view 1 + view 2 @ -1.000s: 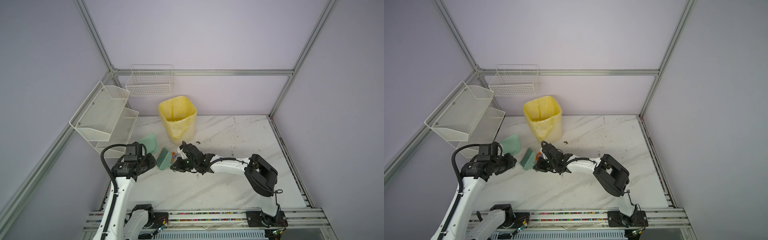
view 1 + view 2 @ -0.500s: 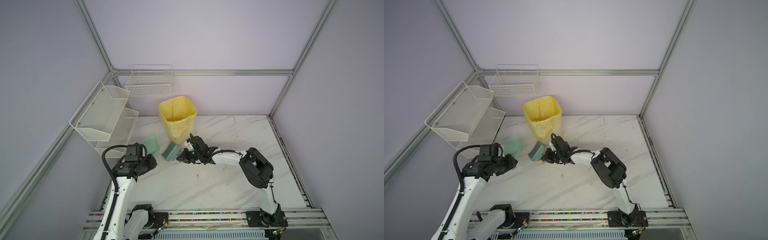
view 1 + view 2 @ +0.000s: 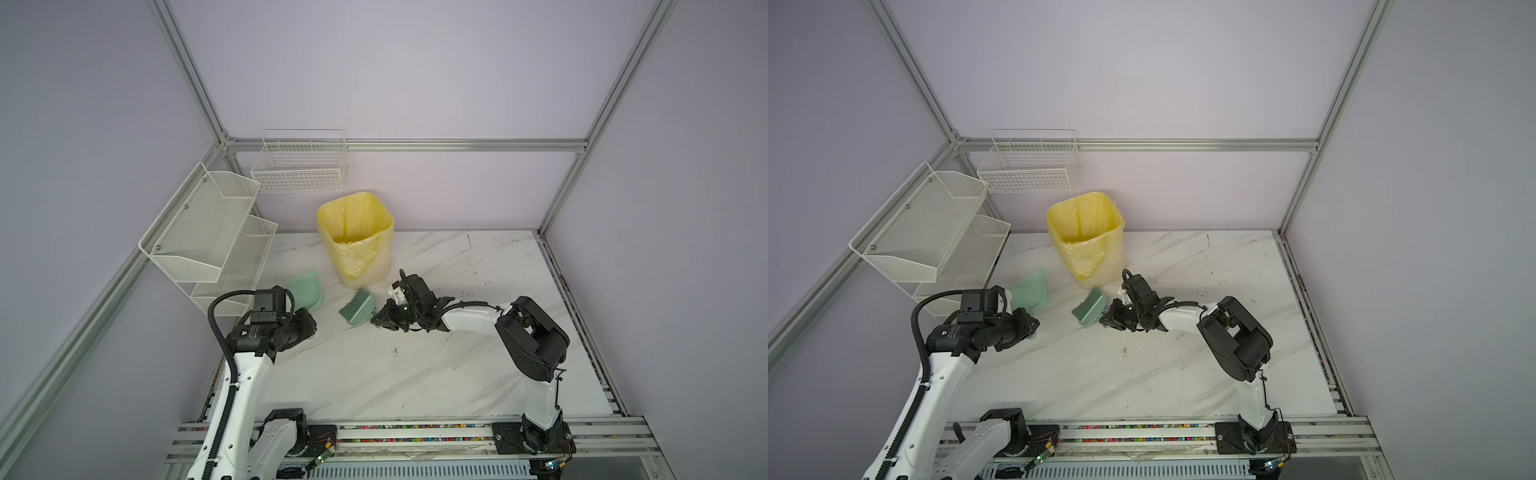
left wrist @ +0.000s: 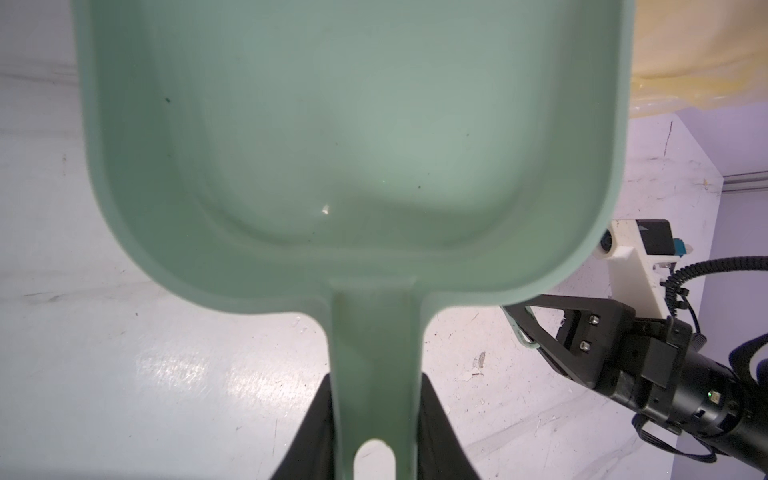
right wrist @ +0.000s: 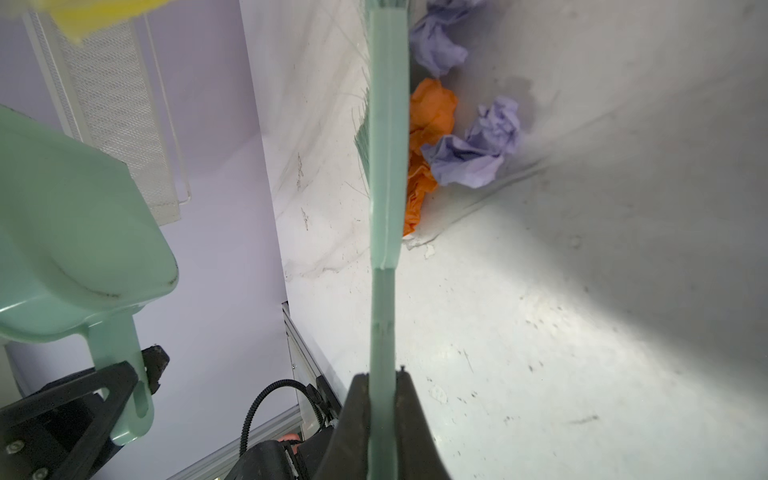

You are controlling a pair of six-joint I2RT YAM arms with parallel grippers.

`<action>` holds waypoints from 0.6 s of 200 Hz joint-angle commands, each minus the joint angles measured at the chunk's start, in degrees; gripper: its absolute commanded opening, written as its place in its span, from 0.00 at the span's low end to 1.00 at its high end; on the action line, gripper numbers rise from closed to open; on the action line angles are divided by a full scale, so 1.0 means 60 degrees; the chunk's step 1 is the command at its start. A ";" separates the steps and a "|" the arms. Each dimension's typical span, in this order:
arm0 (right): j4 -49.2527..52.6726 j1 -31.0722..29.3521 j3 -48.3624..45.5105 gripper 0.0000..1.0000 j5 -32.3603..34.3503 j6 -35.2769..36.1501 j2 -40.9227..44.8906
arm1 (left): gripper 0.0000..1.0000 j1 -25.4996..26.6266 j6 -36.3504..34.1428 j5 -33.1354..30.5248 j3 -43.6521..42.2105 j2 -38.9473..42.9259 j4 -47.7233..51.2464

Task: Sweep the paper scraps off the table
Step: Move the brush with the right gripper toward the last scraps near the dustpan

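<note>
Both top views show my left gripper (image 3: 306, 318) (image 3: 1029, 323) shut on the handle of the green dustpan (image 3: 305, 291) (image 3: 1030, 291), whose pan tilts up at the table's (image 3: 415, 374) left. The left wrist view shows the dustpan (image 4: 353, 124) holding no wads, its handle between the left gripper's (image 4: 376, 386) jaws. My right gripper (image 3: 380, 318) (image 3: 1108, 318) (image 5: 384, 378) is shut on the green brush (image 3: 357, 309) (image 5: 386, 166) by the bin. The right wrist view shows the paper scraps, orange (image 5: 430, 112) and lilac (image 5: 478, 153), piled against the brush head. In the top views they are hidden.
A yellow-lined bin (image 3: 357, 237) (image 3: 1086, 232) stands at the back, just behind the brush. White wire racks (image 3: 208, 232) hang on the left wall and a wire basket (image 3: 299, 166) on the back wall. Aluminium rails (image 3: 415, 432) edge the front.
My right gripper has carried the brush to the right and back, away from the dustpan and up to the bin. The left arm and dustpan have barely moved.
</note>
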State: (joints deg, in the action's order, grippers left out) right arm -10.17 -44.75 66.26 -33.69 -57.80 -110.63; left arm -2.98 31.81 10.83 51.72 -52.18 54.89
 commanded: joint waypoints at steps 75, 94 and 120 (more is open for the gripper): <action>-0.0253 0.1205 -0.2565 0.00 -0.0510 -0.0305 0.2712 | 0.12 0.1255 0.0592 0.0441 -0.1039 0.0232 -0.0902; -0.0238 0.1526 -0.3140 0.00 -0.0689 -0.0320 0.3298 | 0.12 0.1682 0.0819 0.0162 -0.1130 0.0228 -0.0966; -0.0054 0.1862 -0.3746 0.00 -0.0829 -0.0334 0.4116 | 0.12 0.2110 0.1097 0.0019 -0.1367 0.0211 -0.1145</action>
State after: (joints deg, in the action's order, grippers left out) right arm -10.44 -35.05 45.95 -36.88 -58.70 -90.45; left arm 7.81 35.92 12.58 46.44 -51.59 51.05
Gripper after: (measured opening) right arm 0.112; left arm 0.239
